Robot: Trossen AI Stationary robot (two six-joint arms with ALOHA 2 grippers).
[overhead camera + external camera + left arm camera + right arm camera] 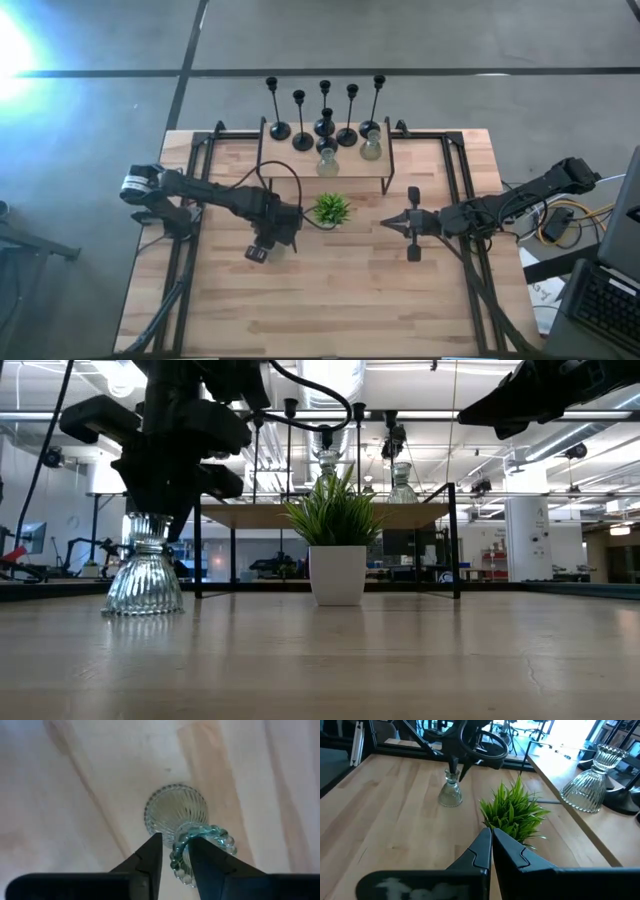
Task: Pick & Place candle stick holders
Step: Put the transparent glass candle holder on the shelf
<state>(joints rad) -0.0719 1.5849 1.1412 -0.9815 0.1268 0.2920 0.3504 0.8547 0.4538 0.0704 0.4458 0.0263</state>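
My left gripper (175,851) is opening just over the beaded rim of a ribbed glass holder (176,812) standing on the pale wood table (340,300), left of the spiky plant (331,208). My right gripper (388,224) waits closed beside the plant. Slim black sticks (300,122) and two glass holders (327,159) stand on the shelf (300,160)

We read this as a robotics lab or open workshop hall: wooden worktop (330,290) on a black frame, concrete floor (420,35), exposed ceiling ducts (340,380), pillar (522,538), workstations behind, loose cables (560,222) beside it.
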